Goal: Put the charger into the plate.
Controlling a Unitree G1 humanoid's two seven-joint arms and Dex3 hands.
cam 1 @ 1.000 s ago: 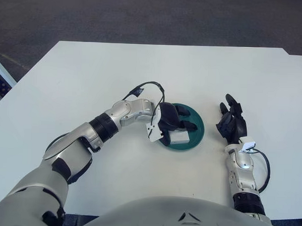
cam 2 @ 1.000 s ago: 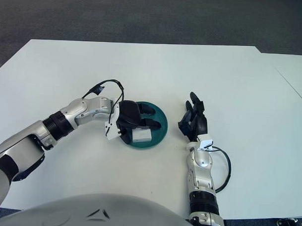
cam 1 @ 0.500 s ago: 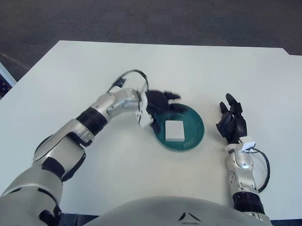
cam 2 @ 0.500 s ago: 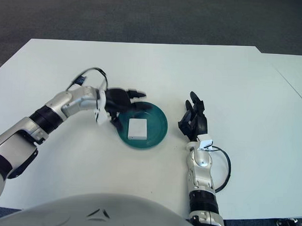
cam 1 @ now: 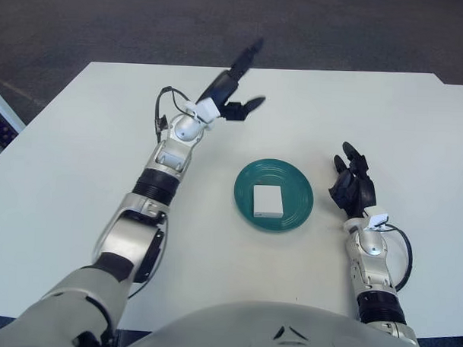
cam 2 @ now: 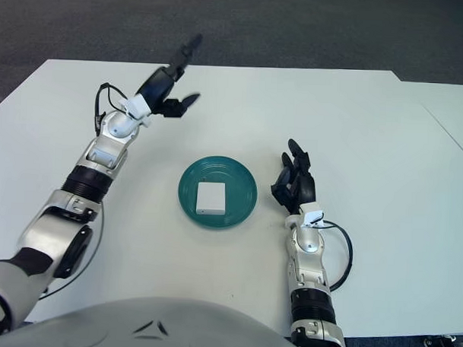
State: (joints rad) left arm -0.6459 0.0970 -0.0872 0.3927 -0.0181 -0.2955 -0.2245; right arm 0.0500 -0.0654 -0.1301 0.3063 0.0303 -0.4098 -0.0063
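Left eye view: the charger (cam 1: 267, 200) was a small, flat white block with rounded corners, lying flat inside the plate (cam 1: 299, 191), slightly toward the plate's near-left part, nothing touching it. The plate was a round, dark teal dish with a raised rim, sitting on the white bench (cam 1: 88, 138) and holding only the charger. The left robot hand (cam 1: 233, 88) was raised above the far part of the bench, well apart from the plate, fingers spread wide and grasping nothing, one finger pointing up and away. The right robot hand (cam 1: 351, 185) showed to the right of the plate, near it but not touching it, fingers loosely extended and empty; whether it touched the bench could not be told. Right eye view: the charger (cam 2: 210, 196) sat in the same spot within the plate (cam 2: 242, 187), its long edges roughly square to the viewer. The left robot hand (cam 2: 170, 80) was splayed and released over the bench's far-left area. The right robot hand (cam 2: 293, 182) stood just right of the plate rim, relaxed, holding nothing.
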